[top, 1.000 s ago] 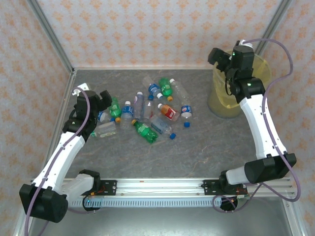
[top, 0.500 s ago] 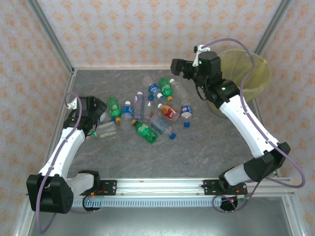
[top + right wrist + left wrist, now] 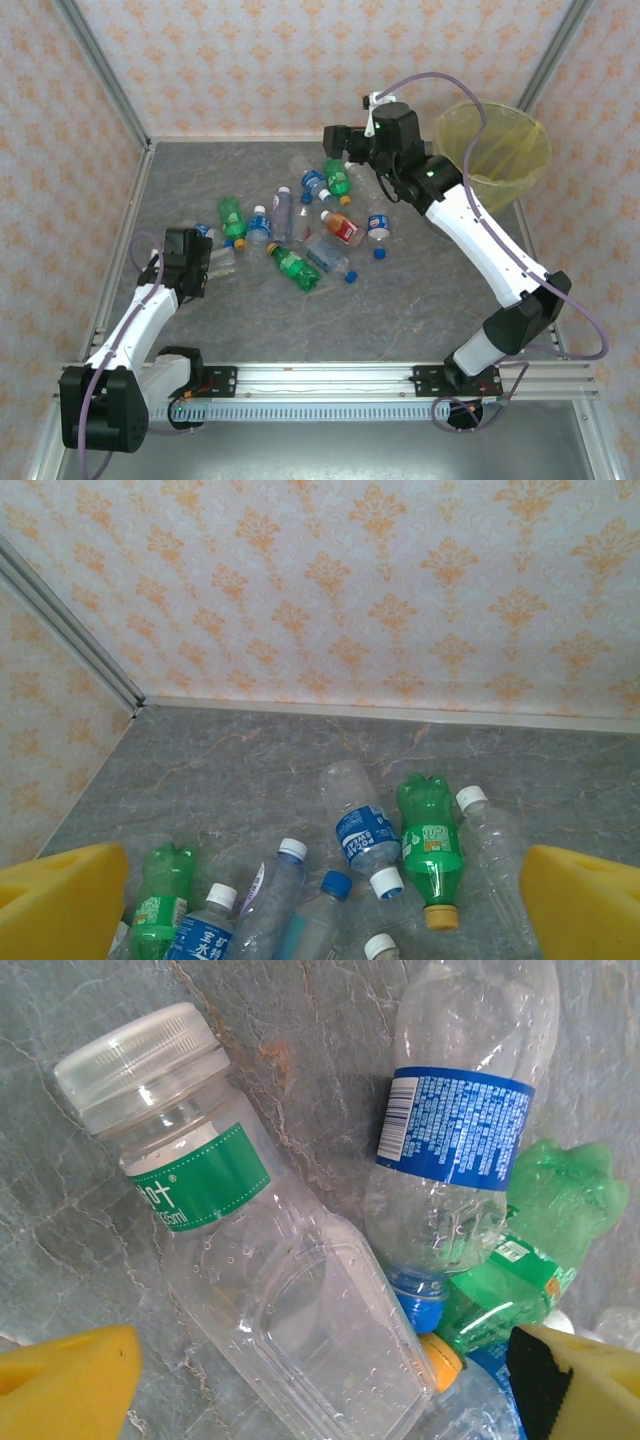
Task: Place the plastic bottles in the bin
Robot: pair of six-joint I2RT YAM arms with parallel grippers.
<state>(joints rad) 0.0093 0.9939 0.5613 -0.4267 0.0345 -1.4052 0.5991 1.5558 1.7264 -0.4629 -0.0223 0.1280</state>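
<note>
Bottle [image 3: 270,1290], green label — between fingers [image 3: 60,1385]; left hand [image 3: 320,1390] spread wide

Cream wallpaper [image 3: 250,60] printed with orange floral motifs lines the back and both sides. Grey metal posts [image 3: 105,70] run diagonally in the upper corners. The grey marbled tabletop [image 3: 400,300] fills the middle; an aluminium rail [image 3: 330,375] crosses the bottom

White arms [image 3: 480,240]; black joints [image 3: 520,320]; purple cables [image 3: 425,78]
</note>
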